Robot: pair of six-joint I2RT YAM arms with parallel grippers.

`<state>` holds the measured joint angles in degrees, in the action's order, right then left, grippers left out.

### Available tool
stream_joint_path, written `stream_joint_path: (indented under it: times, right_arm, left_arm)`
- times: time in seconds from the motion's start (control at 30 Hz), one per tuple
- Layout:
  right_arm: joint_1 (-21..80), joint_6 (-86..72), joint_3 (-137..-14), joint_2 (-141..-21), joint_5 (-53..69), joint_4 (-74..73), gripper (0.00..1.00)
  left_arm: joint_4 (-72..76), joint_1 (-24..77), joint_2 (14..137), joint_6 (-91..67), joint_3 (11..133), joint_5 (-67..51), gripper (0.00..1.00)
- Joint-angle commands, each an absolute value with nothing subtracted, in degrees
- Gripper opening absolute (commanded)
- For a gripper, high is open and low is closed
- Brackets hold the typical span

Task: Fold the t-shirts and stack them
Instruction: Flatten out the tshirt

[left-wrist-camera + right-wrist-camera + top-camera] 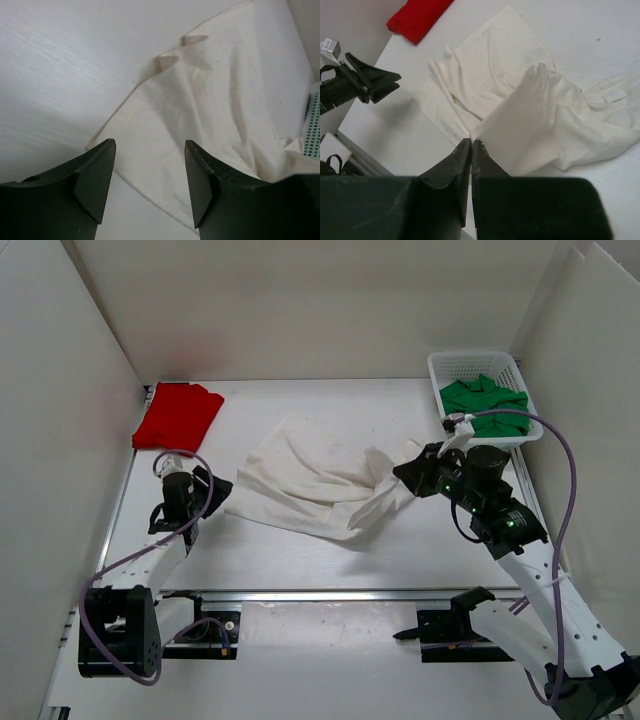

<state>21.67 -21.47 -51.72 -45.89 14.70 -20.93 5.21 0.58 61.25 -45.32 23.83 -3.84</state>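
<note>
Shirt status: white t-shirt (300,485) lying crumpled at middle of table (300,560), long axis running left to right between arms. Right gripper (471,142) pinching its right edge, holding fold raised. Left gripper (150,145) hovering empty, jaws apart, just beside shirt's left edge, nearer that end.

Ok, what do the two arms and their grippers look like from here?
Both arms have white links, black joints and a looping lilac cable. The left gripper and right gripper carry matte black, wedge-shaped fingers tapering to tips. Small green lights glow on the right arm.
</note>
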Motion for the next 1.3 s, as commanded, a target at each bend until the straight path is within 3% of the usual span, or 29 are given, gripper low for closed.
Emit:
stream_joint_path:
  times: [0.0, 0.07, 0.13, 0.2, 0.27, 0.53, 0.63, 0.87, 1.03, 1.27]
  right_arm:
    - [23.9, -22.1, -50.0, -46.6, 16.7, -19.6, 0.0]
    - [25.6, -21.5, -49.9, -46.9, 14.7, -19.6, 0.0]
    - [25.9, -21.8, -49.2, -47.5, 14.6, -19.2, 0.0]
    - [25.1, -22.1, -47.1, -46.5, 16.2, -17.5, 0.01]
    - [24.2, -22.8, -45.6, -45.7, 18.2, -16.9, 0.0]
    - [23.7, -24.2, -39.9, -42.8, 22.1, -10.5, 0.0]
    - [24.9, -24.4, -38.8, -42.0, 22.6, -9.3, 0.0]
    - [24.9, -25.0, -36.0, -40.0, 25.0, -7.6, 0.0]
    - [24.1, -24.9, -35.8, -39.6, 24.4, -8.3, 0.0]
    - [22.8, -24.0, -41.5, -37.9, 13.0, -16.7, 0.01]
  left_arm:
    - [0.4, 0.0, 63.3, -43.4, 21.8, -2.3, 0.7]
    - [0.2, 0.0, 66.7, -42.8, 22.7, -2.3, 0.79]
    - [0.1, 0.9, 68.9, -42.4, 24.2, -1.6, 0.8]
    - [0.0, 2.5, 70.5, -42.4, 25.1, -0.1, 0.55]
    - [-2.8, 2.5, 72.6, -42.1, 26.9, -0.1, 0.47]
    - [-7.3, 3.3, 75.7, -42.0, 28.7, 4.7, 0.51]
    - [-6.7, 3.1, 78.0, -43.2, 29.1, 4.7, 0.4]
    - [-5.3, 4.1, 78.9, -45.7, 29.3, 6.3, 0.28]
    - [-1.9, 3.3, 77.3, -46.8, 28.2, 5.0, 0.0]
    - [-5.5, 3.7, 65.8, -43.8, 34.2, 2.2, 0.0]
